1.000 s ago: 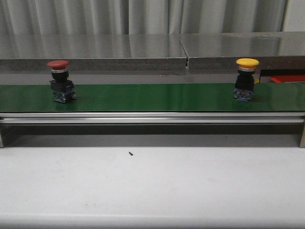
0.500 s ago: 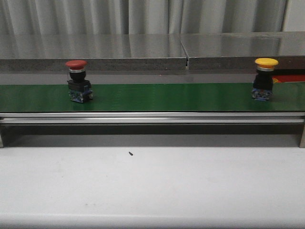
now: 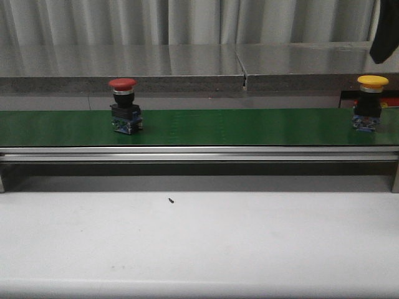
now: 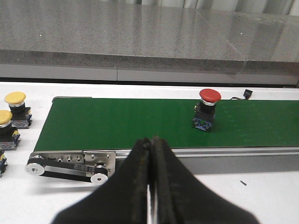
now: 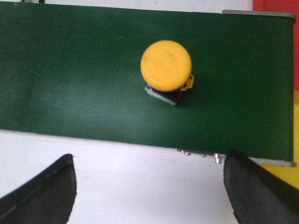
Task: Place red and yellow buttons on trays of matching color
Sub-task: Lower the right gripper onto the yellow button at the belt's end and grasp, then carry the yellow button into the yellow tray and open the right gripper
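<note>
The yellow button stands upright at the far right of the green belt in the front view, with the right hand above it, fingers spread wide, while the red button sits left of centre and the left hand has its fingers pressed together, holding nothing. The risk I see is the yellow one reaching the belt's end before the fingers close, so it tips off the edge or gets knocked over by a late grab. A strip of red tray shows just past that end, the wrong colour for it.
</note>
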Robot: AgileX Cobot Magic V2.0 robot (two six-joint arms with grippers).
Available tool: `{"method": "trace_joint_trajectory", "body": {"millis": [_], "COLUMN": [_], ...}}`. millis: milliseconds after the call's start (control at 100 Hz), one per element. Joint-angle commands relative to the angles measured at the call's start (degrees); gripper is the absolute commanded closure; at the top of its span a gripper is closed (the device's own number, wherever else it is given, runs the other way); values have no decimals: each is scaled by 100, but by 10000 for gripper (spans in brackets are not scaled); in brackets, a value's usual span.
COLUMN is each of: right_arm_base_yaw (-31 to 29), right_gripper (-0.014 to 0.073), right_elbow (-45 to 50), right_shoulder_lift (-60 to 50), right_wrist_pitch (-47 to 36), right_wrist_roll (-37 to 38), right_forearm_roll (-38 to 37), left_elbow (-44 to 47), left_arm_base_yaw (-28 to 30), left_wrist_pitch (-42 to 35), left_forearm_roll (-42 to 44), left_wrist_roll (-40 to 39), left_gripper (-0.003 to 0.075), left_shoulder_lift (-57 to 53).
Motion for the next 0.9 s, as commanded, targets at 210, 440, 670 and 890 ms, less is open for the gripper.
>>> {"method": "trace_joint_trajectory", "body": {"millis": [210,440,670,890], "right_arm_base_yaw": [-399,-664,-729,-1076], "right_gripper": [-40,-20,419,425], "right_elbow": [-1295,-1882,-2006,-2096], "right_shoulder_lift": [1174,1872,1941,1588], "right_wrist_pitch": [127,242,620,1031], "right_wrist_roll": [-81,-217,-230,-230], "right_forearm_roll": [-70,-70,-101,-203], "left_elbow": [-152,-152,-152,-152], "left_arm_base_yaw": [-29,-29,-29,-29], "left_wrist_pitch": [-454,-454,-454,-454], "left_forearm_roll": [-96,-96,-96,-96], "left_wrist_roll": [-13,-13,-13,-13], "left_gripper": [739,739,739,739], "left_shoulder_lift": [47,47,47,47]}}
